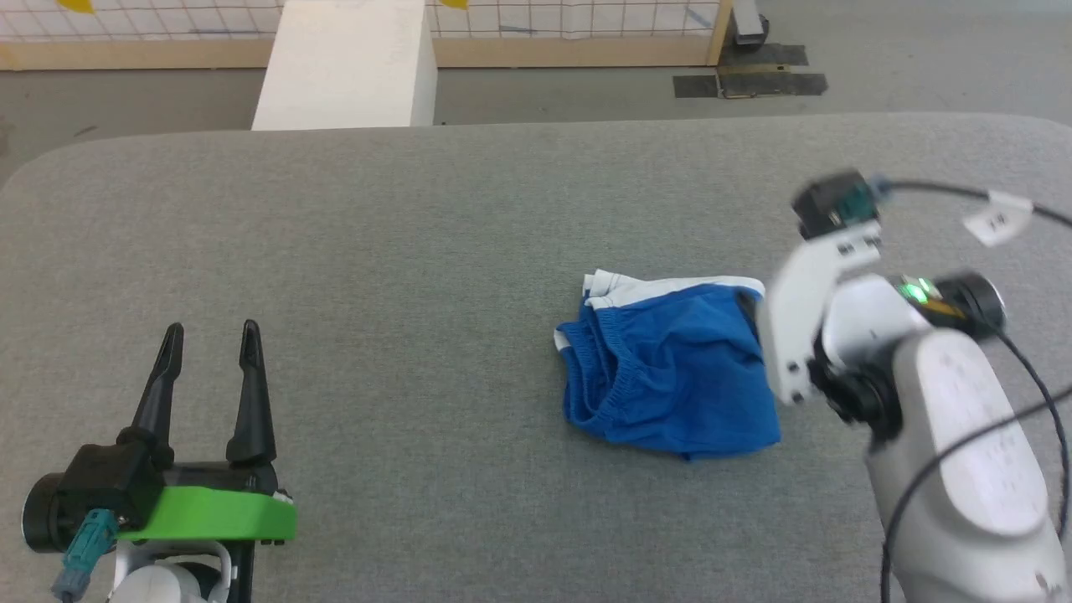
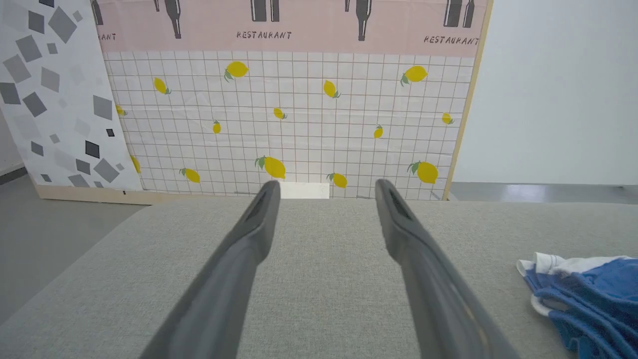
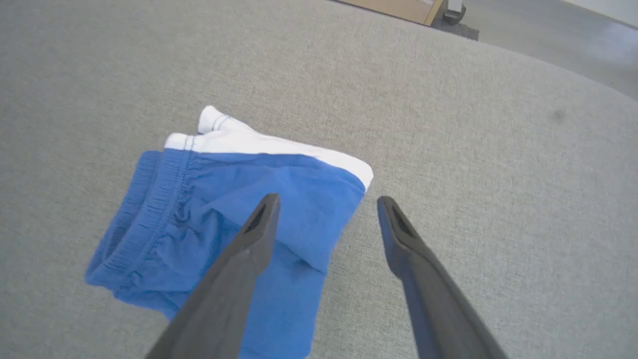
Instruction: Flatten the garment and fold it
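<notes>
Hovering spread-fingered over an edge of the crumpled garment (image 1: 670, 368), right tool (image 3: 326, 204); left tool (image 1: 211, 335) idle, also parted. Flattening, folding apparently all ahead.

Left gripper (image 1: 212, 328) low at the left, fingers (image 1: 251, 394) spread and pointing forward, right arm (image 1: 946, 419) bent inward, right gripper (image 3: 327, 199) angled downward, fingers apart

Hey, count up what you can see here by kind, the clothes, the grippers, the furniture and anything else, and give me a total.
1 garment, blue and white, crumpled
2 grippers: left gripper, right gripper, both with jaws open
1 table, grey
1 white block, beyond the table
Total: 5
</notes>
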You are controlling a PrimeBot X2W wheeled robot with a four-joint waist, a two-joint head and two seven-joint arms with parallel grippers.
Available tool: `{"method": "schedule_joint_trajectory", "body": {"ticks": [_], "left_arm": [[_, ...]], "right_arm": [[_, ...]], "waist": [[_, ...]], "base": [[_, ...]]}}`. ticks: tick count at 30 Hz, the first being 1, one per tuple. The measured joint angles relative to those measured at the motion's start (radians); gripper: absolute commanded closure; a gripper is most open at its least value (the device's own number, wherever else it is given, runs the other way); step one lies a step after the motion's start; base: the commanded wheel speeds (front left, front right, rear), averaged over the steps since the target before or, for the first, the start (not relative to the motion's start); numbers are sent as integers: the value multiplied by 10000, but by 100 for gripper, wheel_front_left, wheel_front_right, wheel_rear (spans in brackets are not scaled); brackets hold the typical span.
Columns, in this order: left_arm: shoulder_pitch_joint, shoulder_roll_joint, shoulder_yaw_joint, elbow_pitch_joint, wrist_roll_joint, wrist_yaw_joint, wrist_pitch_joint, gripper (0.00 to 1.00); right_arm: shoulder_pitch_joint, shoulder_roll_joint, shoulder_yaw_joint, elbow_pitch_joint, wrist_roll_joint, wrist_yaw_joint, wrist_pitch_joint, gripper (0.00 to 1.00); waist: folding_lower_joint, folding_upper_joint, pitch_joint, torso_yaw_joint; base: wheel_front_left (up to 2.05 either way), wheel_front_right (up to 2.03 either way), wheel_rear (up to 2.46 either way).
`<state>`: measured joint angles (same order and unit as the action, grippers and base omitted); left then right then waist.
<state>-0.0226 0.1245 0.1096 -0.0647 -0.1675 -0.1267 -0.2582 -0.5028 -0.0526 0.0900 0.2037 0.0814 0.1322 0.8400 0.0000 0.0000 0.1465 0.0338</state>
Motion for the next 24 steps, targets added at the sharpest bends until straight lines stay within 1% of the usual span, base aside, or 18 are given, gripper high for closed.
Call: {"method": "schedule_joint_trajectory", "body": {"ticks": [3, 7, 12, 16, 17, 18, 19, 24], "left_arm": [[-2, 2, -40, -56, 0, 0, 2, 0], [-5, 15, -146, -67, -12, 0, 2, 0], [-20, 48, -167, -63, -69, 0, 2, 0], [-44, 121, -173, -48, -102, 0, 0, 0], [-44, 146, -165, -44, -102, 0, 2, 0], [-46, 163, -159, -40, -104, 0, 0, 0], [-49, 171, -151, -38, -104, 0, 2, 0], [-40, 284, 38, -82, -121, 0, 0, 0]], "right_arm": [[698, -4, -395, -232, -360, 0, 144, 0], [1197, 6, -529, -186, -203, 0, 48, 0], [1244, 15, -608, 458, -82, 0, -548, 0], [1179, 15, -520, 1244, -173, 0, -892, 0], [1093, 15, -485, 1417, -222, 0, -945, 53], [994, 13, -460, 1542, -221, 0, -1022, 82], [906, 12, -426, 1628, -217, 0, -1062, 100], [515, 52, 75, 1835, -307, 2, -1026, 100]], "waist": [[0, 0, 100, -53], [0, 0, 296, 9], [0, 0, 540, 131], [0, 0, 724, 217], [0, 0, 767, 227], [0, 0, 803, 228], [0, 0, 826, 220], [0, 0, 885, -62]], "base": [[0, 0, 0], [0, 0, 0], [0, 0, 0], [0, 0, 0], [0, 0, 0], [0, 0, 0], [0, 0, 0], [0, 0, 0]]}}
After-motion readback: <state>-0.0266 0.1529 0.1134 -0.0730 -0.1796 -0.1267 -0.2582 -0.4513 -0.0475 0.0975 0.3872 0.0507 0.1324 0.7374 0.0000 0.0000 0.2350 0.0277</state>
